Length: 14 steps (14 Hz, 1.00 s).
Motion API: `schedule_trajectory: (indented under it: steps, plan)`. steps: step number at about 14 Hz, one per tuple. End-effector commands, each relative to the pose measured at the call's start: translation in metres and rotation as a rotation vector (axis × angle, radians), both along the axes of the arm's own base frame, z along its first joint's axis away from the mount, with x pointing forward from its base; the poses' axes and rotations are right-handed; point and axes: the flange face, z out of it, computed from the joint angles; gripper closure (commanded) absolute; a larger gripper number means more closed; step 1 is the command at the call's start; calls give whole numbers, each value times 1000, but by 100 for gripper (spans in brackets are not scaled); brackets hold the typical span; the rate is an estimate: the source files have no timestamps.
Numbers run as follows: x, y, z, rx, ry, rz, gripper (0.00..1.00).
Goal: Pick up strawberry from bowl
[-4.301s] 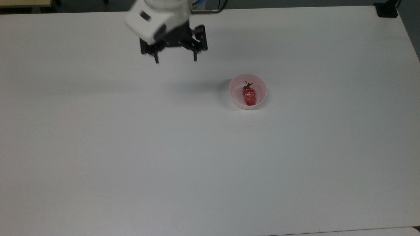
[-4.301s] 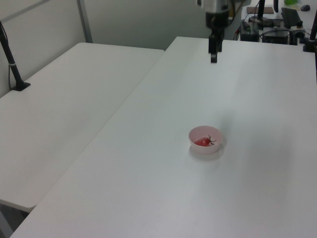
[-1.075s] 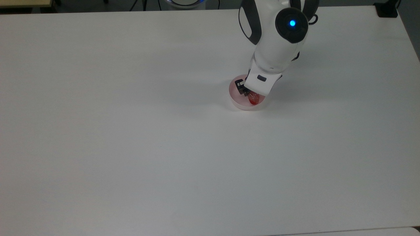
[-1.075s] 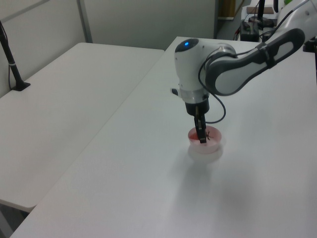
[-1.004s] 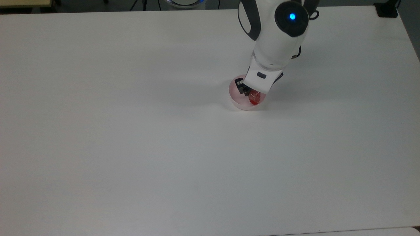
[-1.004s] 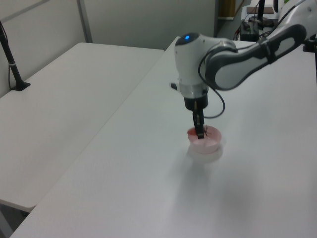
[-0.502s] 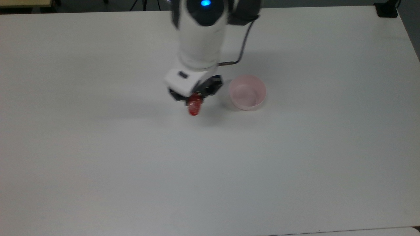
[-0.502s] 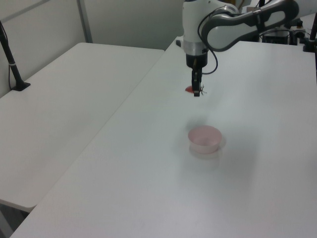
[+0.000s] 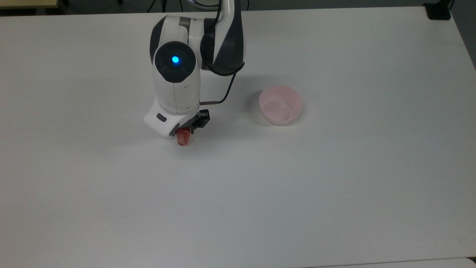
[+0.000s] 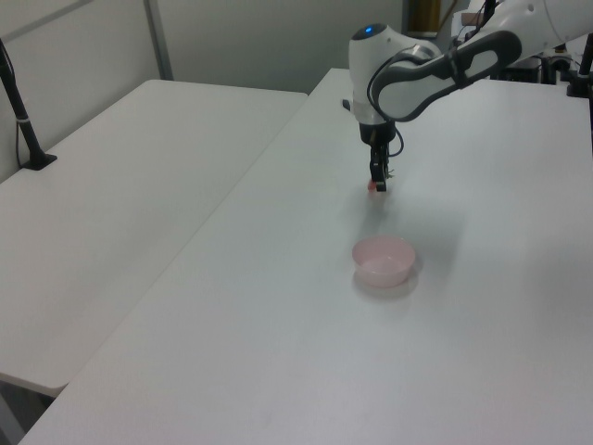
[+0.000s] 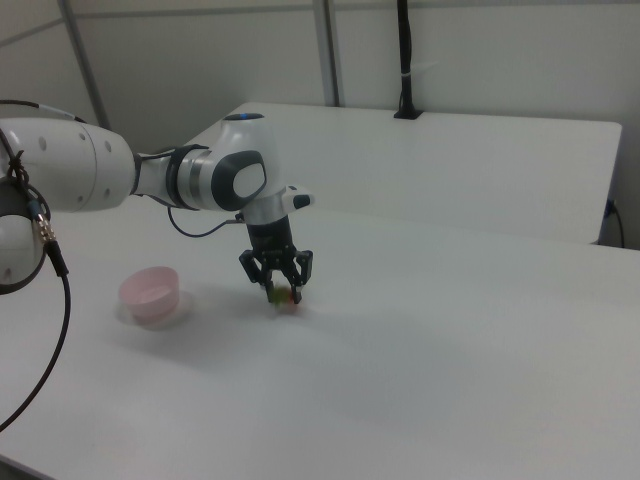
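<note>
— What does your two-finger gripper hold?

— My fingers pinch the small glossy red strawberry low over the white table.

— And the pale pink plastic bowl?

— Well apart, toward the top view's right of my gripper.

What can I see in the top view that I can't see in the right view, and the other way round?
The top view looks straight down into the pink bowl, which holds nothing, and onto a blue light on the arm. The right view takes in a second table behind, with a black post on it. Both share the gripper at the red strawberry, apart from the bowl.
</note>
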Motion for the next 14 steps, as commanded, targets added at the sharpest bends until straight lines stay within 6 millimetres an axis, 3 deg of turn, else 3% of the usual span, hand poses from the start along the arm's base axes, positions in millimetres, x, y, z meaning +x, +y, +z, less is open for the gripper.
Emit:
schedule_trajectory:
  steps: [1,3,4,6,8,10,14]
  plan:
    - [0,13,24,-12,-42,-7,0]
    - [-9,18,92,8,-119,-59,0]
    - [-26,24,132,23,-93,-74,0]
    - [-61,22,187,43,-41,-125,0]
    - [-84,24,218,58,-56,-190,0]
    - [-109,14,250,77,-102,-244,0]
    - [-122,1,261,86,-116,-262,0]
